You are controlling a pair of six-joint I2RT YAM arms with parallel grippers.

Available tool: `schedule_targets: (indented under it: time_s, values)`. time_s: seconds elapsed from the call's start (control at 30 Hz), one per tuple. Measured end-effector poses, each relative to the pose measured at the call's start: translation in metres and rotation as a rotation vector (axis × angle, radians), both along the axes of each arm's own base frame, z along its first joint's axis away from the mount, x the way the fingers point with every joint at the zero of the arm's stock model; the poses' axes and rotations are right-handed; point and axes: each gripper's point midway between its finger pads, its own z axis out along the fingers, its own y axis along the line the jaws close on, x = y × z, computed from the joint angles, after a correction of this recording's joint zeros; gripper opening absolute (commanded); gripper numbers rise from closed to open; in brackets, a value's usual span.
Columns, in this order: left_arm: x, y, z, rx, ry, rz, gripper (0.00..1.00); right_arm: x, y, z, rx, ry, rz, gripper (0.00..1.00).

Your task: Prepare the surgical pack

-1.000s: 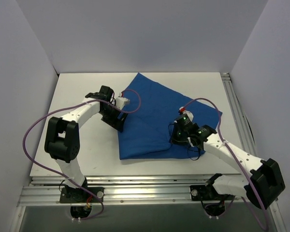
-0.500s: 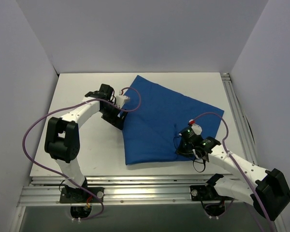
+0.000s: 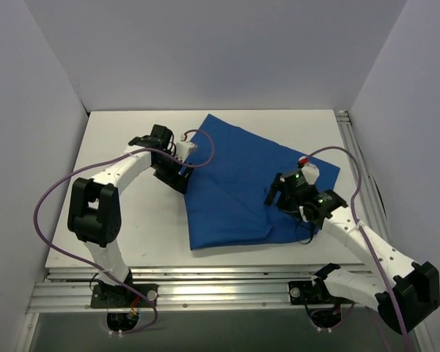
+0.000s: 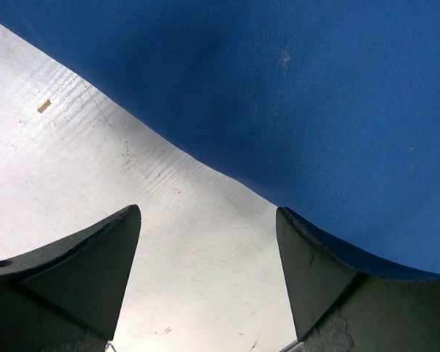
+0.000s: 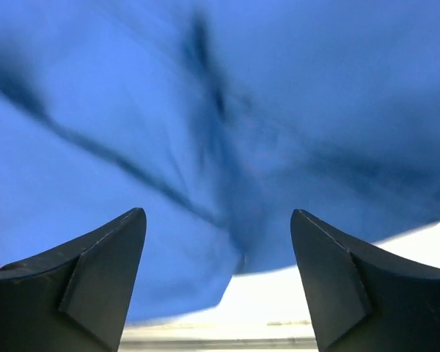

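— Where does the large royal-blue cloth sheet [image 3: 242, 183] lie?

— Flat on the white table [image 3: 125, 220], right of the middle. It is folded over itself, and a crease runs from its far left side down towards its near edge. One corner points at the far edge of the table.

— And the left gripper [image 4: 209, 213]?

— Low down at the cloth's left edge. Its two dark fingers stand well apart, with only bare table between them, so it grips nothing. The finger on the right of the wrist view meets the hem. Whether it touches the cloth, I cannot tell.

— The right gripper [image 5: 218, 213]?

— Over the near right part of the cloth, fingers spread wide, nothing between them. Its wrist view is blurred: soft blue folds under the fingers and a strip of white table low in the picture.

— Anything else?

— A small tan speck [image 4: 44, 105] on the table, apart from the cloth.
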Motion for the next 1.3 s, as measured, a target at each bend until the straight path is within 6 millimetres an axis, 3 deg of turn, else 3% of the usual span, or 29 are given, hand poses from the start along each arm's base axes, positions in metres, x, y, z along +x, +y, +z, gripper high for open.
schedule_targets:
  time_s: [0.1, 0.2, 0.37, 0.43, 0.53, 0.7, 0.8, 0.93, 1.0, 1.1, 1.13, 1.17, 1.3]
  values:
    - [0.0, 0.001, 0.0, 0.006, -0.001, 0.001, 0.84, 0.036, -0.032, 0.028, -0.023, -0.079, -0.085, 0.83]
    - [0.0, 0.002, 0.0, 0.01, -0.003, 0.002, 0.84, 0.068, -0.091, 0.035, -0.058, -0.115, -0.226, 0.83]
    - [0.001, 0.003, 0.004, 0.013, -0.017, 0.006, 0.84, 0.098, -0.188, 0.002, -0.112, -0.034, -0.419, 0.81]
    - [0.002, 0.004, 0.004, 0.018, -0.019, 0.008, 0.84, 0.108, -0.216, -0.022, -0.126, 0.025, -0.455, 0.8]
    - [0.002, 0.005, 0.004, 0.024, -0.021, 0.011, 0.84, 0.125, -0.237, -0.053, -0.143, 0.09, -0.451, 0.77]
    - [0.002, 0.006, 0.004, 0.029, -0.023, 0.012, 0.84, 0.145, -0.247, -0.1, -0.17, 0.171, -0.385, 0.74]
    - [0.003, 0.007, 0.004, 0.034, -0.026, 0.014, 0.84, 0.165, -0.247, -0.099, -0.166, 0.118, -0.348, 0.66]
    - [0.003, 0.007, 0.004, 0.038, -0.026, 0.016, 0.84, 0.186, -0.246, -0.099, -0.156, 0.049, -0.318, 0.41]
    - [0.003, 0.008, 0.004, 0.039, -0.027, 0.016, 0.84, 0.194, -0.246, -0.099, -0.147, 0.019, -0.308, 0.34]
    - [0.003, 0.008, 0.004, 0.041, -0.028, 0.016, 0.84, 0.209, -0.239, -0.099, -0.101, -0.04, -0.283, 0.17]
    - [0.003, 0.008, 0.004, 0.041, -0.027, 0.017, 0.84, 0.212, -0.236, -0.1, -0.085, -0.055, -0.277, 0.05]
    - [0.003, 0.008, 0.004, 0.042, -0.027, 0.017, 0.84, 0.215, -0.233, -0.101, -0.065, -0.068, -0.27, 0.0]
    - [0.003, 0.008, 0.004, 0.043, -0.028, 0.018, 0.84, 0.22, -0.221, -0.1, 0.004, -0.101, -0.251, 0.0]
